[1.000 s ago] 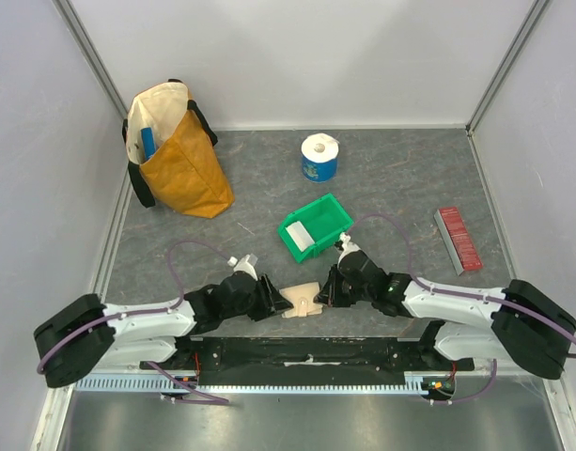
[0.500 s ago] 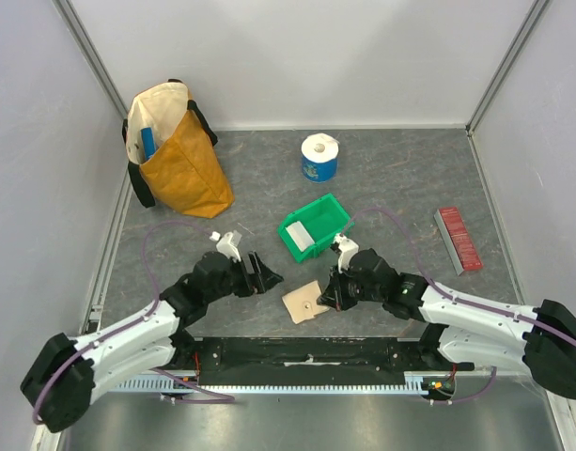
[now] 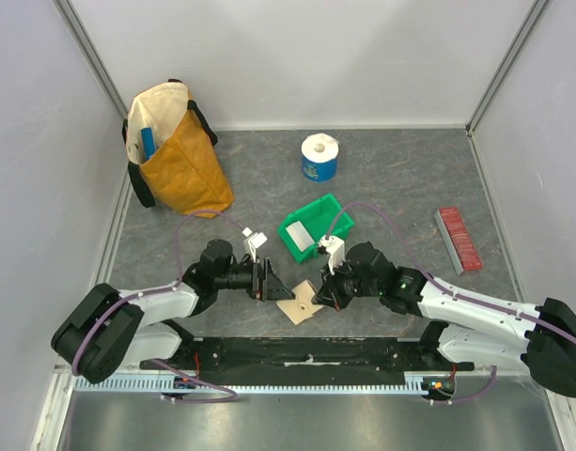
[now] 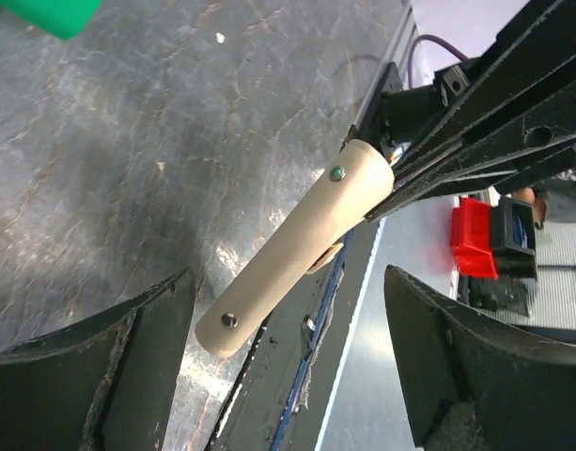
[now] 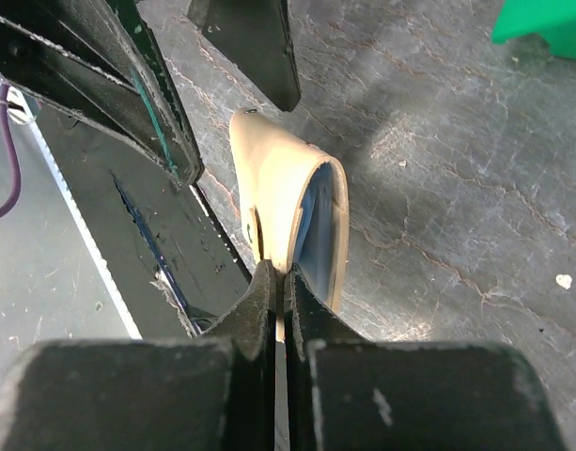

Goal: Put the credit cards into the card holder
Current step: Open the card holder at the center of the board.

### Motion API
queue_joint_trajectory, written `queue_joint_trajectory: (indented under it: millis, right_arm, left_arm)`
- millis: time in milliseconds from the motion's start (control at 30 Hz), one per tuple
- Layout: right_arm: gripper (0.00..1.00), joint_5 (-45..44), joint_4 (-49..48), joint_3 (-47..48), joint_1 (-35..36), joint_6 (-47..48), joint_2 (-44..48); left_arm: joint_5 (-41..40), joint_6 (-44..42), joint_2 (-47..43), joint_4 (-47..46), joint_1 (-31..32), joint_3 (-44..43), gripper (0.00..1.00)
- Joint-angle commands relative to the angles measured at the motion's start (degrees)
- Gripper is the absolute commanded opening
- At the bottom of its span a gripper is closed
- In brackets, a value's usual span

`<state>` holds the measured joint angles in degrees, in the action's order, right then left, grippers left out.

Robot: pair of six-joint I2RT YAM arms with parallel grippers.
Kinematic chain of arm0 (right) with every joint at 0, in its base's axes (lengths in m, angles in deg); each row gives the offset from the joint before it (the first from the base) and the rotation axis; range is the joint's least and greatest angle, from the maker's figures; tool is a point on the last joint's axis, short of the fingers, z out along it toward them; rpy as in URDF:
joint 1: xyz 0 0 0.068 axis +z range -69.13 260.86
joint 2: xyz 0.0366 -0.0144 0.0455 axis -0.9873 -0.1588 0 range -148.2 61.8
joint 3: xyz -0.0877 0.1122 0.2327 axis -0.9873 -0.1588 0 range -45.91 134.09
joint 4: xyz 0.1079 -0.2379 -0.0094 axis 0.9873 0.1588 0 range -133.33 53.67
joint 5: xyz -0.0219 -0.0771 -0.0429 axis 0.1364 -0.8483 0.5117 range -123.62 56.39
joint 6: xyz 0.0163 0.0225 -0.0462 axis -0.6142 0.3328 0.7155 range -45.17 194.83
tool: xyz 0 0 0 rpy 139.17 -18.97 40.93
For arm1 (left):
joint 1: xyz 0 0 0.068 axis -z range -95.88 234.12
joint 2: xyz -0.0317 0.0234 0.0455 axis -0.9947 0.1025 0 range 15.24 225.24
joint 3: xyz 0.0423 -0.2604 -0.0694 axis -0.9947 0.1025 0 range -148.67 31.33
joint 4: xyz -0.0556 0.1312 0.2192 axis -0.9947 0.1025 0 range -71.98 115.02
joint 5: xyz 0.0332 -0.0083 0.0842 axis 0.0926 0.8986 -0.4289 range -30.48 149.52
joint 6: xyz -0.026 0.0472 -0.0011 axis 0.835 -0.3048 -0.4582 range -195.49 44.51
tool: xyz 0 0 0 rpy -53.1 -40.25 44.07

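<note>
Near the middle of the tabletop's near edge, the right gripper is clamped on one flap of the card holder, holding it tilted and part open. The left gripper gapes wide just beside it. It should take the free flap squarely and spread gently. What seems a white card lies in the green bin.

One tan card holder, one green bin, one paper roll, one yellow bag, one red strip, one left end effector, one right end effector
</note>
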<state>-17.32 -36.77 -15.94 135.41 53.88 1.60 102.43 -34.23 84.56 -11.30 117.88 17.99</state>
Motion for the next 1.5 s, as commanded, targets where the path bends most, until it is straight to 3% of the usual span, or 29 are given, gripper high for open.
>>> queue_joint_trajectory:
  millis: [0, 100, 200, 500, 533, 600, 733, 767, 933, 1167, 1467]
  right_arm:
    - [0.00, 1.7, -1.5, 2.5, 0.1, 5.0, 0.3]
    - [0.00, 2.3, -3.0, 1.6, 0.0, 5.0, 0.5]
    - [0.00, 0.8, -3.4, 1.0, 0.2, 4.9, 0.9]
    - [0.01, -3.6, -2.9, 1.0, 0.0, 4.2, 0.3]
    - [0.03, -4.7, -2.0, 1.3, 0.1, 3.7, -0.3]
    - [0.19, -8.7, 2.6, 3.9, 0.1, 1.6, -1.0]
    - [0.48, -15.9, 9.2, 6.1, 0.1, -2.7, -0.6]
    - [0.51, -15.9, 8.9, 5.7, 0.1, -3.7, 0.2]
    - [0.55, -11.3, 1.4, 1.5, 0.1, -10.9, 3.3]
    - [0.54, -4.3, -10.7, -0.5, 3.4, -14.5, -6.4]
    - [0.54, -2.4, -16.1, 1.2, 4.2, -13.2, -16.4]
  left_arm:
    - [8.3, -1.0, 3.5, -10.2, -0.2, -1.9, 0.86]
    - [11.4, 1.2, 7.7, -15.3, -0.2, -2.5, 0.81]
    - [12.9, 2.9, 10.9, -18.7, -0.1, -2.7, 0.70]
    - [12.1, 4.0, 11.9, -18.9, -0.1, -2.0, 0.20]
    - [11.6, 3.7, 11.6, -18.1, -0.2, -1.8, 0.13]
    - [9.0, 3.0, 10.9, -14.6, -0.2, -1.4, 0.07]
    - [3.8, -0.4, 8.4, -5.2, 0.3, -1.0, 0.03]
    - [1.9, -1.2, 7.6, -2.3, 0.3, -1.1, 0.02]
    - [-4.8, -3.5, 7.1, 5.9, 0.4, -2.1, 0.02]
    - [-9.5, -3.5, 10.0, 10.0, 1.3, -4.2, 0.02]
    - [-11.0, -5.1, 10.4, 12.2, 1.9, -4.8, 0.02]
